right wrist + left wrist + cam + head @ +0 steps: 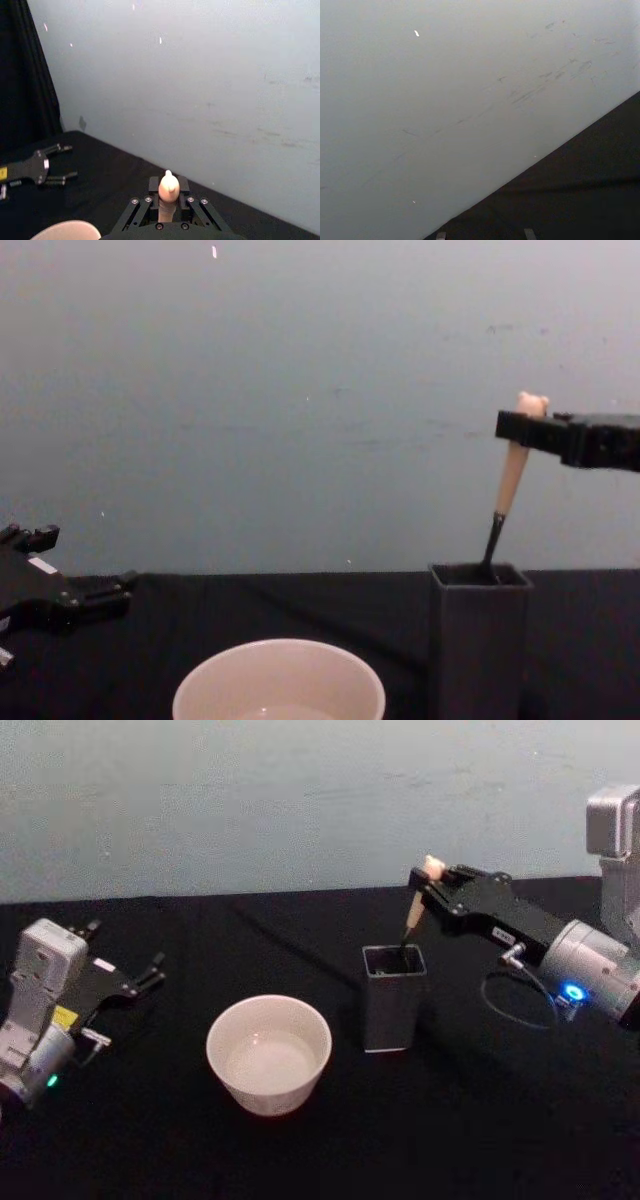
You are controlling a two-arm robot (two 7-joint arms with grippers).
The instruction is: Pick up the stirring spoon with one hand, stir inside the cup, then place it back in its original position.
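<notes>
No legible text; white label (103, 964) on left claw (120, 952) unreadable.

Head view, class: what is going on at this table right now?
The right gripper is shut on the bear-head end of the slim, beige-handled stirring spoon. The spoon leans with its dark shaft down inside the tall dark grey square holder. The wide cream-white round cup stands beside the holder, on the robot's left of it, with no spoon in it. The left gripper lies open and idle on the black table at the far left.
</notes>
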